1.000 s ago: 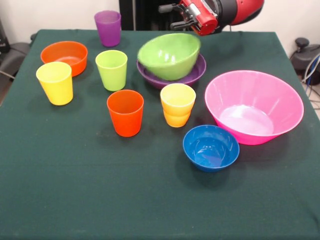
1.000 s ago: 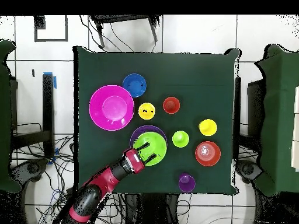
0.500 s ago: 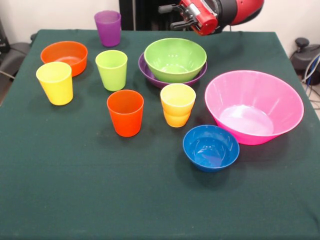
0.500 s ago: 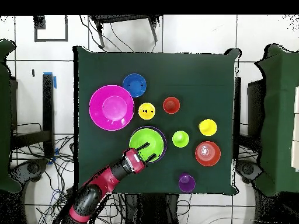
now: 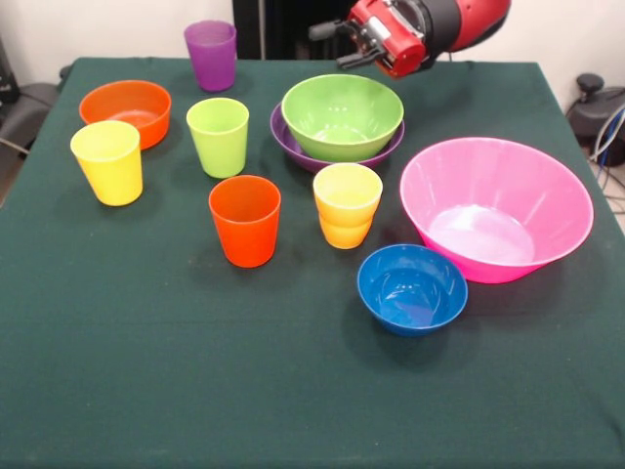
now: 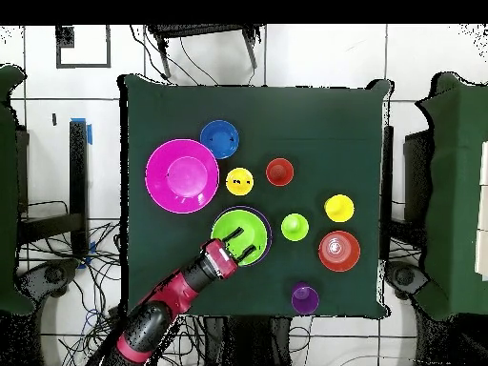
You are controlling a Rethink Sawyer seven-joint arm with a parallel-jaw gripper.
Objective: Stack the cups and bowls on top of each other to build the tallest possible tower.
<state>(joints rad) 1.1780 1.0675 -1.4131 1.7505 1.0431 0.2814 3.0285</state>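
From my station I see the green bowl (image 5: 342,115) sitting level inside the purple bowl (image 5: 288,135), the 2 nested near the far middle of the green tablecloth (image 5: 293,391). The gripper (image 5: 344,44) hangs above and just behind that pair, empty; in the overhead view its 2 dark fingers (image 6: 250,254) stand apart over the green bowl's rim, touching nothing I can make out.

The big pink bowl (image 5: 496,207) sits on the right in the front view, with the small blue bowl (image 5: 411,288) just in front of it, touching it. The orange bowl (image 5: 126,109) is at the far left.

I count 5 cups, all upright and mouth up. The yellow-orange cup (image 5: 347,203) stands just in front of the nested bowls, and it looks like 2 cups, 1 set inside the other, though I cannot be sure. The orange-red cup (image 5: 244,219) is beside it to the left. The lime green cup (image 5: 218,135) stands between the orange bowl and the purple bowl, the yellow cup (image 5: 107,160) just in front of the orange bowl, and the purple cup (image 5: 211,54) near the table's far edge
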